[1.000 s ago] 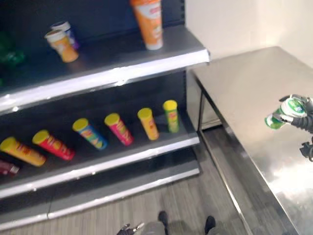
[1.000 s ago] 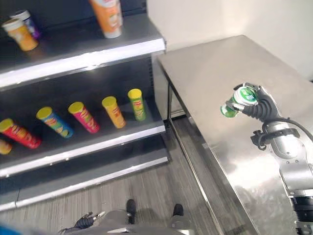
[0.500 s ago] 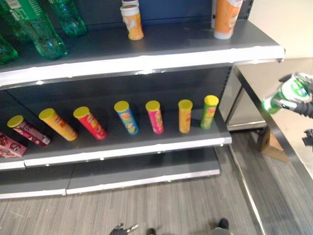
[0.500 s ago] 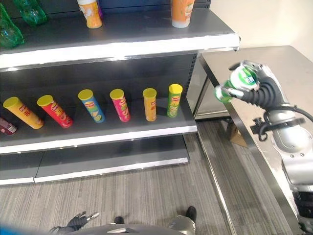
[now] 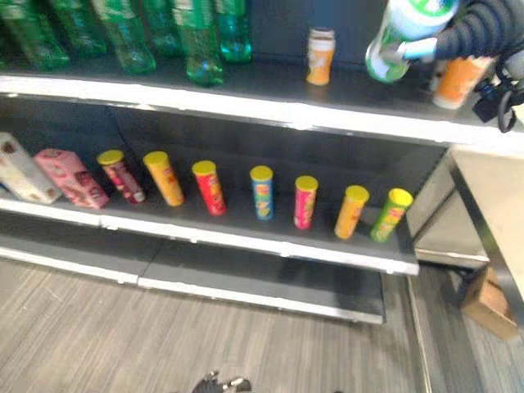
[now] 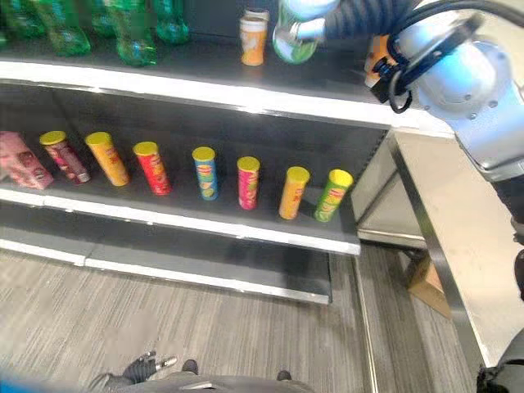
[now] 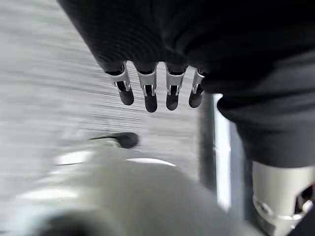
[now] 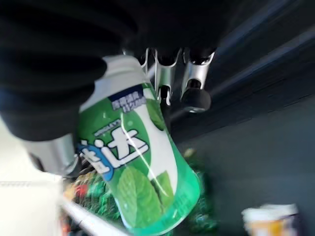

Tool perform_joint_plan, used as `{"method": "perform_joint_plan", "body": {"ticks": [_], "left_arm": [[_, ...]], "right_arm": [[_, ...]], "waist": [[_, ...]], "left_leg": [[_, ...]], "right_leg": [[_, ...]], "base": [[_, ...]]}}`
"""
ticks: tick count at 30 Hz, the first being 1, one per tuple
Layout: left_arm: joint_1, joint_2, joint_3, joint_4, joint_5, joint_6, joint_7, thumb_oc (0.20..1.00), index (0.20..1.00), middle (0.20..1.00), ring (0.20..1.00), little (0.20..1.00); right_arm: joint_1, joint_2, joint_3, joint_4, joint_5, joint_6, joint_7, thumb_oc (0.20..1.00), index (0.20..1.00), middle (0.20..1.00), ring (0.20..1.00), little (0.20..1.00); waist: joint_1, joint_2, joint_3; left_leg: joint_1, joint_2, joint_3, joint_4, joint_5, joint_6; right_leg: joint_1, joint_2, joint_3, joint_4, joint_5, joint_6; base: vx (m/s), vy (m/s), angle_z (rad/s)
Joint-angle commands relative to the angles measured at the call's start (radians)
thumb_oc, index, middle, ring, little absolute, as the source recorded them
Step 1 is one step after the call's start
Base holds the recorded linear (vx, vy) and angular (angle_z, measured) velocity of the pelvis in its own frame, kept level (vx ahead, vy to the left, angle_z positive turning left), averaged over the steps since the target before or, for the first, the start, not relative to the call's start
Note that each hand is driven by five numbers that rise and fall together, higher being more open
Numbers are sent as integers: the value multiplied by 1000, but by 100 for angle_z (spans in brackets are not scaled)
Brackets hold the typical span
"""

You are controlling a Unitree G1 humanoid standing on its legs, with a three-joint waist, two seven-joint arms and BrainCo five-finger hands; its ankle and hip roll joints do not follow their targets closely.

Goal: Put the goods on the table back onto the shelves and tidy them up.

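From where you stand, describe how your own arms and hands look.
The right arm is rounded silver-grey metal. A dark ribbed cover sheathes the wrist and the back of the right hand. The left hand wears the same dark cover; its fingers are silver with dark rounded tips, set in a row.

The green-and-white bottle (image 8: 142, 172) bears large white characters across its front; smaller print is also visible.
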Motion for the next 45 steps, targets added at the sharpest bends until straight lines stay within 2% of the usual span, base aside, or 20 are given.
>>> {"method": "perform_joint_plan", "body": {"ticks": [1,6,8,10,17,35,45], "left_arm": [[-55,62,-11,40,-51,-10,15,1000,1000,1000,1000,1000],[-56,56,-31,48,-67,-12,26,1000,1000,1000,1000,1000],[-48,55,-41,54,-83,-11,26,1000,1000,1000,1000,1000],[-47,56,-51,55,-89,-12,27,1000,1000,1000,1000,1000],[-42,50,-72,58,-101,-14,29,1000,1000,1000,1000,1000],[-50,52,-95,49,-106,-11,35,1000,1000,1000,1000,1000],[-53,53,-98,41,-103,-16,34,1000,1000,1000,1000,1000]], "right_arm": [[28,5,-11,105,36,24,-20,200,200,200,200,200],[-61,91,84,309,46,48,-10,200,200,200,200,200],[-87,155,111,474,56,65,-3,200,200,200,200,200],[-102,200,121,589,57,80,0,200,200,200,200,200],[-112,272,112,781,48,110,-3,200,200,200,200,200],[-129,356,109,942,5,137,-17,200,200,200,200,200],[-158,344,167,954,-59,141,-7,200,200,200,200,200]], "waist": [[-2,-36,-29],[29,-34,-35],[51,-33,-36],[69,-32,-33],[96,-28,-33],[130,-34,-27],[137,-46,-20]], "left_leg": [[3,-59,-18,-6,-47,-13],[-4,-57,-52,-4,-39,-20],[-6,-58,-72,-4,-35,-25],[-12,-58,-82,-5,-29,-28],[-19,-59,-108,-7,-22,-31],[-32,-59,-138,-11,-16,-36],[-39,-60,-146,-10,-17,-36]], "right_leg": [[-51,-42,-46,57,-17,14],[-25,-46,-106,65,-36,6],[-10,-48,-139,62,-40,3],[-5,-48,-161,61,-43,2],[8,-46,-195,58,-51,-2],[27,-45,-249,54,-61,-7],[20,-49,-258,61,-63,-4]], "base": [[85,-117,53],[61,-96,41],[73,-102,20],[40,-73,36],[31,-44,18],[6,-11,6],[4,6,6]]}}
